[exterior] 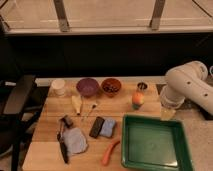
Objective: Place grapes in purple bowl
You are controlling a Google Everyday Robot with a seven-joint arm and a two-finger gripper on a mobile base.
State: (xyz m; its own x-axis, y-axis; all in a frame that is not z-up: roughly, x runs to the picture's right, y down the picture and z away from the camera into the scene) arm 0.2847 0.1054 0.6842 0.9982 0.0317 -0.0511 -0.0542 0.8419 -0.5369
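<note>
The purple bowl stands at the back of the wooden table, left of centre, and looks empty. Right beside it, the orange-brown bowl holds a dark cluster that looks like the grapes. My white arm is folded at the table's right edge. The gripper is at its lower end, just off the table's right side and well to the right of both bowls. It holds nothing that I can see.
A white cup stands left of the purple bowl. An orange-red fruit and a small dark tin lie near the arm. A green tray is at the front right. A blue sponge, a grey cloth, a knife and an orange pepper lie in front.
</note>
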